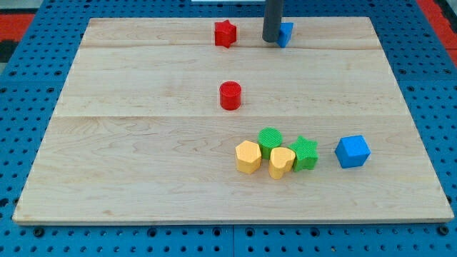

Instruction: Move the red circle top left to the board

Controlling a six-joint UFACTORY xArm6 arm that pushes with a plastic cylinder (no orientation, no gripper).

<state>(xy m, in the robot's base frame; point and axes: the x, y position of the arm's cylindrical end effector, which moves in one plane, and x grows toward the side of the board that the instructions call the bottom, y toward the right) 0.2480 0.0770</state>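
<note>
Here my tip [272,40] rests near the worktop's [143,157] twelve o'clock edge, touching a partly hidden blue block [286,33] at its three o'clock side; I carry no jaws, only the rod. The red star [225,33] sits at nine o'clock from my tip. The red circle [230,95] lies mid-board, well apart at seven o'clock. At six o'clock cluster the green circle [270,140], green star [305,153], yellow hexagon [248,157], yellow heart [281,162]; blue cube [352,151] nearby.
</note>
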